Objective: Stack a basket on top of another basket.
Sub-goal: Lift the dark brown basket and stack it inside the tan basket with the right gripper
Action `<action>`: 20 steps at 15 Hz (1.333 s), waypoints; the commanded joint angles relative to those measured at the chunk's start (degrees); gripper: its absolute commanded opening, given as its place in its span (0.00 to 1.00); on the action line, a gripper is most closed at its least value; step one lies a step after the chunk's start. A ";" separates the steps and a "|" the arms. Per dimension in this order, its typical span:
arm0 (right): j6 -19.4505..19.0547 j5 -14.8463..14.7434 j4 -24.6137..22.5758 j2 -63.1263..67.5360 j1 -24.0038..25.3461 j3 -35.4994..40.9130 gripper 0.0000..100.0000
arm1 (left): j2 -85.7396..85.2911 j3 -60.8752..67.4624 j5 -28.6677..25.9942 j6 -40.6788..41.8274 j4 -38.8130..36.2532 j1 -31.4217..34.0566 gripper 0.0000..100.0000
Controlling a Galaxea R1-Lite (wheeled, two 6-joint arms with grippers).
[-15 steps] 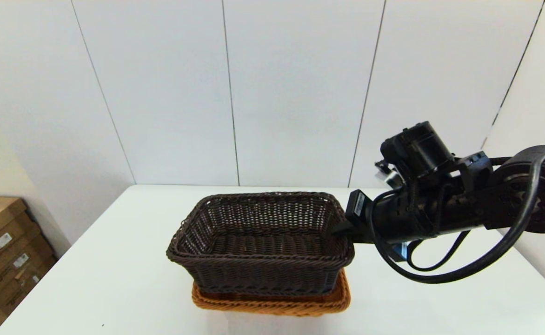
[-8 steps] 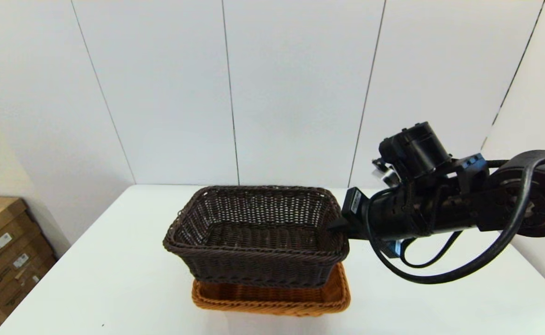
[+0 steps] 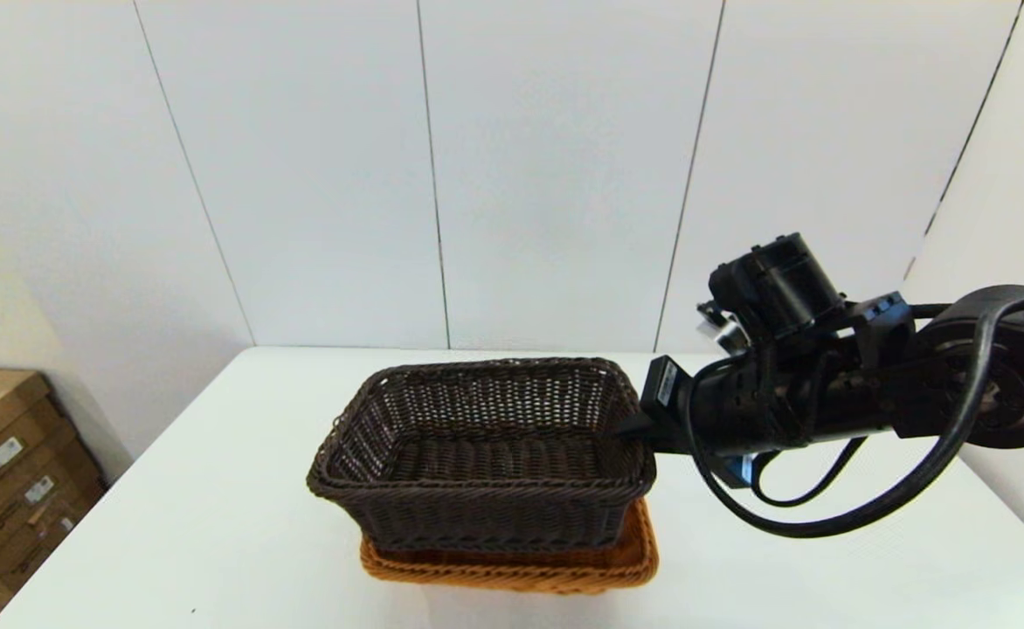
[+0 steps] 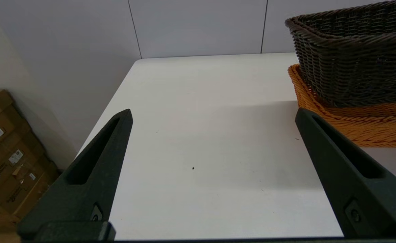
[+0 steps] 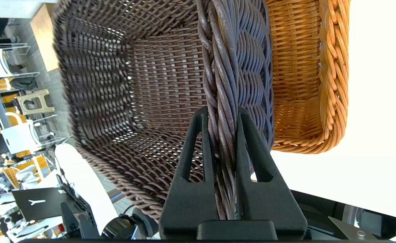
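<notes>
The dark basket (image 3: 482,454) sits over the orange basket (image 3: 512,568), its lower part set inside the orange rim, near the front middle of the white table (image 3: 215,524). It lies roughly level and offset slightly toward the robot's left, so that more orange rim shows on the right. The right gripper (image 3: 639,430) reaches in from the right at rim height; in the right wrist view its two fingers (image 5: 193,148) are closed tightly on the dark basket's braided rim (image 5: 230,84), one on each face of the right wall, with the orange basket's inside (image 5: 294,67) visible just beyond. The left gripper (image 4: 213,116) hovers over bare table, well to the left of the baskets, its fingers spread wide and holding nothing. Cardboard boxes (image 3: 5,472) stand off the table's left edge.
</notes>
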 commanded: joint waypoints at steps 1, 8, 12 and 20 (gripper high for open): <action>0.44 0.12 -0.42 -0.11 0.03 0.57 0.00 | -0.01 0.09 -0.01 0.04 -0.03 -0.02 1.00; 1.23 0.20 -3.32 0.15 -0.14 1.19 0.00 | -0.01 0.09 -0.01 0.04 0.06 -0.02 1.00; 1.49 0.20 -3.32 0.15 -0.23 1.45 0.00 | -0.01 0.09 -0.01 -0.05 -0.03 -0.02 1.00; 1.49 0.20 -3.85 0.24 -0.84 2.42 0.00 | -0.01 0.09 -0.01 -0.05 -0.03 -0.02 1.00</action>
